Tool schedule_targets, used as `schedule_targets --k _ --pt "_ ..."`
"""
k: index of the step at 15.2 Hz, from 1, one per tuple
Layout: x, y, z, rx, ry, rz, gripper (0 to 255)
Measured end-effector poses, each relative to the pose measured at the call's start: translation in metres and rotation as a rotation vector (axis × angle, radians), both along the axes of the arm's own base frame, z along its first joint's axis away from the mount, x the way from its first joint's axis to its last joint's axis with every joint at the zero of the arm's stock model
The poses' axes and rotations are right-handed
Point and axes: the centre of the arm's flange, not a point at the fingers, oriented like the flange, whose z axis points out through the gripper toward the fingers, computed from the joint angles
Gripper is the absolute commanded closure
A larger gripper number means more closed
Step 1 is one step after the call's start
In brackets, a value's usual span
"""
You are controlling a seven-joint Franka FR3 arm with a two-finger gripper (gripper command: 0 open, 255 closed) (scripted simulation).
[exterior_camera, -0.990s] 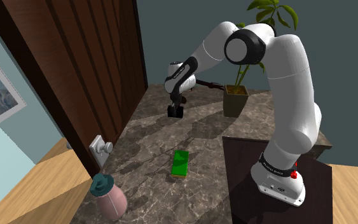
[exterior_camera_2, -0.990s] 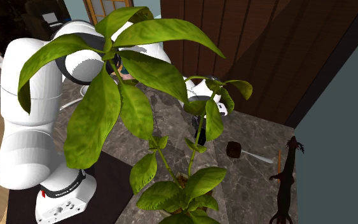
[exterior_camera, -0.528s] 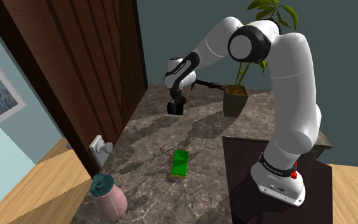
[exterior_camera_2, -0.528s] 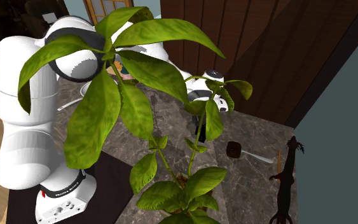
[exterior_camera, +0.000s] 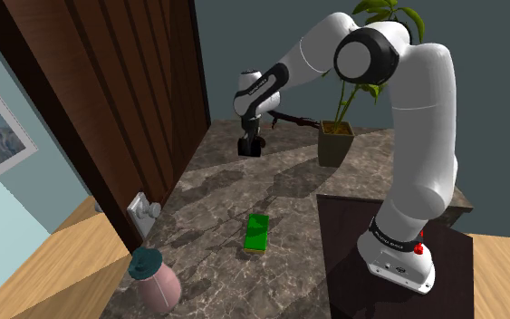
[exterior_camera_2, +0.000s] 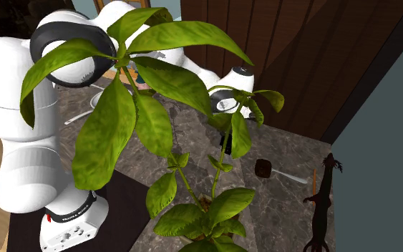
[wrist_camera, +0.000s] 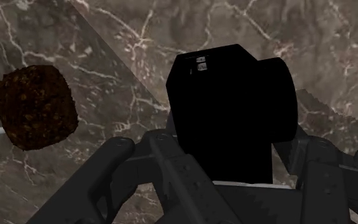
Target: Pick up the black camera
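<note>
The black camera is a boxy black body with a round lens, clasped between my two dark fingers. My gripper is shut on it at the far end of the marble counter, close to the dark wood wall. The camera hangs as a small black block under the hand, a little above the stone. In the second exterior view the hand is partly hidden behind plant leaves.
A brown rough ball on a white handle lies beside the camera. A potted plant stands near the arm, with a dark lizard-like figure by it. A green box, pink vase and white object sit nearer.
The gripper has risen steadily with the camera held in it, drifting slightly toward the wall. The arm's elbow has lifted too. Other objects stay put.
</note>
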Motion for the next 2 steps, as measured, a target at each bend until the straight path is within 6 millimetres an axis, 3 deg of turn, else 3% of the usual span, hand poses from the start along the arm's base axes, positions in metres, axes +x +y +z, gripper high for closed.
schedule_targets --k 2 --pt "-0.0001 -0.0012 0.0077 0.0 0.0 0.0 255"
